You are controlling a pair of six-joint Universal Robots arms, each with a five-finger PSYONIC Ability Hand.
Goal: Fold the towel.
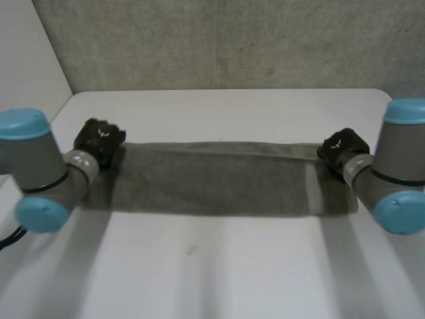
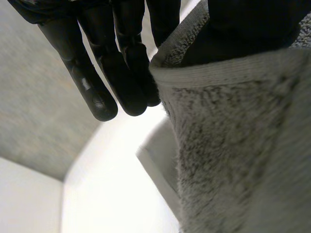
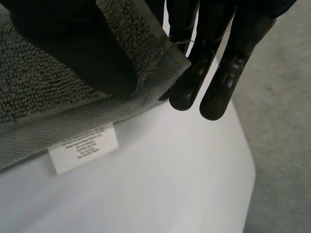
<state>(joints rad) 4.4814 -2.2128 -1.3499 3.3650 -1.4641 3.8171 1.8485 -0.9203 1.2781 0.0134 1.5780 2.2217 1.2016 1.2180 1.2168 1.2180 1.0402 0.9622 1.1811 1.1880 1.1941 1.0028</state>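
Across the desk [image 1: 219, 266]: grey towel [image 1: 212, 179], long strip; left hand [image 1: 99, 141] and right hand [image 1: 342, 147] each pinching a near corner, brought over. Step: fold well under way; next move likely needs both corners carried evenly forward

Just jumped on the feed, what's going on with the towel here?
Both arms are working on the grey towel, which is stretched as a long band across the white table. The left hand pinches one end's near corner between thumb and straight fingers. The right hand pinches the near corner of the other end the same way, close to the white label. The far edge rests on the table.
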